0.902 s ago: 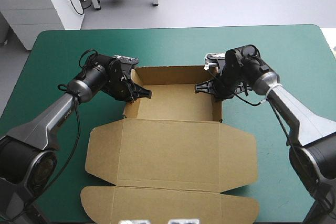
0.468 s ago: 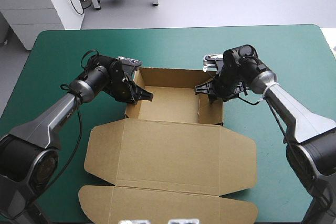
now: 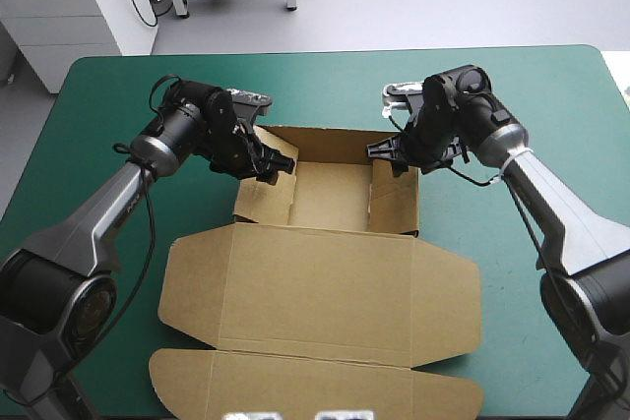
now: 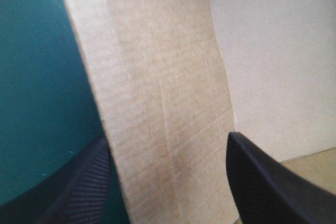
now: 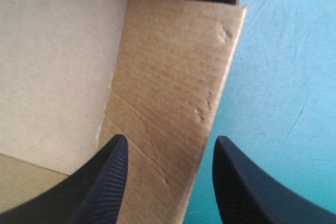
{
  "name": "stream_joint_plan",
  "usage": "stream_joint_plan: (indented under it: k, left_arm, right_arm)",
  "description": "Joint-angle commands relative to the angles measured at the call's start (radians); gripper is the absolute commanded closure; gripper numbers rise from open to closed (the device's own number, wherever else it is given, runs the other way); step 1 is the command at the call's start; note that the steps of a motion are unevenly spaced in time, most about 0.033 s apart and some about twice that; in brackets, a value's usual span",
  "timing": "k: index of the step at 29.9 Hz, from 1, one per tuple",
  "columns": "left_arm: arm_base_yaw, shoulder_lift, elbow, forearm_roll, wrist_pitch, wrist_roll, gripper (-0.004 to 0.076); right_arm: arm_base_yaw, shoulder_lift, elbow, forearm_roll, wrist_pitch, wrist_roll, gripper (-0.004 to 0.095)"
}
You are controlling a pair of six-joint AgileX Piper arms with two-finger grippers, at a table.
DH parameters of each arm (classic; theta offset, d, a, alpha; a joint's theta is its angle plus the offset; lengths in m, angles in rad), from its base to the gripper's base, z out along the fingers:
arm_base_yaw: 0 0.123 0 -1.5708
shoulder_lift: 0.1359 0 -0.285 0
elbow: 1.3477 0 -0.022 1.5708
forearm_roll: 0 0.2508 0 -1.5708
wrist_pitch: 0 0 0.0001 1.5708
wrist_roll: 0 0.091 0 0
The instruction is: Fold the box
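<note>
The brown box (image 3: 325, 282) lies in the middle of the table, its tray at the far end with walls raised and its lid flat toward the near edge. My left gripper (image 3: 277, 165) is open at the tray's left wall (image 3: 260, 200). In the left wrist view that wall (image 4: 163, 103) stands between the left gripper's (image 4: 167, 139) spread fingers. My right gripper (image 3: 386, 156) is open at the far end of the right wall (image 3: 394, 199). In the right wrist view the right gripper (image 5: 172, 138) straddles the wall's top edge (image 5: 173, 93), and nothing is pinched.
The lid's front flap (image 3: 315, 386) reaches close to the table's near edge, and its side flaps spread left and right. Bare teal-green cover (image 3: 512, 95) shows on both sides of the box and beyond it.
Both grippers have gone from shut to open, letting go of the tray's side walls. The left gripper has drawn back a little toward the far edge. The side walls now lean inward.
</note>
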Motion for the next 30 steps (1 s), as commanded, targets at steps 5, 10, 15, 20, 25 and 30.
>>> stream_joint_plan:
  k: [5,10,15,20,25,30]
  left_arm:
    - [-0.006,-0.057,-0.236,0.066,0.12,-0.006,0.0264]
    - [-0.006,-0.12,-0.295,0.128,0.118,-0.015,0.0272]
    - [-0.006,-0.229,-0.294,0.128,0.119,-0.015,0.0381]
    - [-0.006,-0.357,-0.29,0.228,0.119,0.008,0.068]
    - [-0.006,-0.487,-0.205,0.257,0.119,0.008,0.0732]
    - [-0.006,-0.621,0.028,0.275,0.117,0.008,0.0732]
  right_arm:
    - [0.0,-0.141,-0.11,0.01,0.022,-0.003,0.0436]
    - [0.0,-0.207,-0.108,0.029,0.022,0.065,0.0436]
    - [0.0,-0.226,-0.106,0.092,0.022,0.069,0.0436]
    - [0.0,-0.226,-0.03,0.063,0.022,0.081,0.0436]
    - [0.0,-0.224,0.074,0.013,0.022,0.084,0.0436]
    - [0.0,-0.211,0.1,0.008,0.0,0.084,0.0437]
